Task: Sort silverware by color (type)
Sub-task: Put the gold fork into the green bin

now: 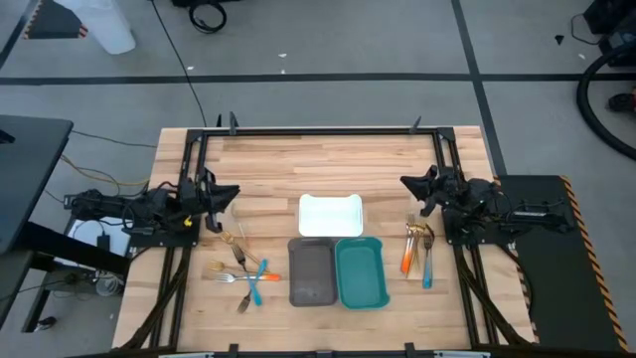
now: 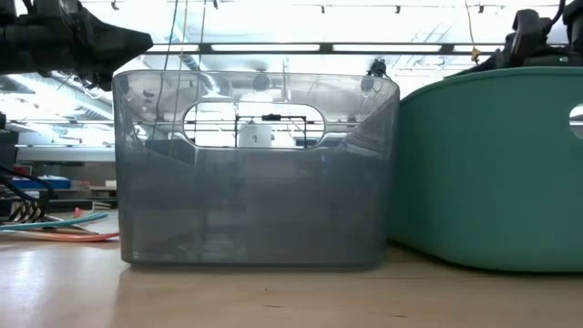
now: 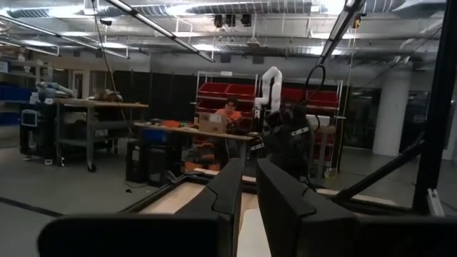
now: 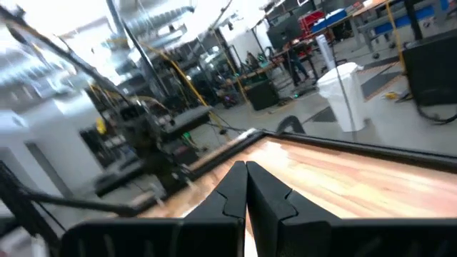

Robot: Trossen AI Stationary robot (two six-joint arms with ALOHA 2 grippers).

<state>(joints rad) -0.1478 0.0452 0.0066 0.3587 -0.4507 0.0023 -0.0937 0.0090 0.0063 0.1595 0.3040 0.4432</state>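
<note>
- From the high view I see the wooden counter with three trays at its middle: a white tray, and on the near side of it a grey tray touching a teal tray.
- I take the grey tray as my landmark. To its left lies one cluster of silverware — a gold-bronze fork, a teal-handled piece crossing an orange-handled piece, and a gold piece a little farther back.
- A second group sits to the right of the teal tray: an orange-handled utensil, a gold fork and a blue-handled utensil, lying side by side and close together.
- My left gripper hangs above the counter left of and behind the grey tray, beyond the left cluster; in its wrist view the fingers stand a narrow gap apart, holding nothing.
- My right gripper is behind the right group, well right of the grey tray; its fingers are pressed together and empty.
- In the low view, the grey tray fills the foreground with the teal tray at its right — teal and orange handles show at its left on the counter.
- A person sits at a workbench in the room beyond.
</note>
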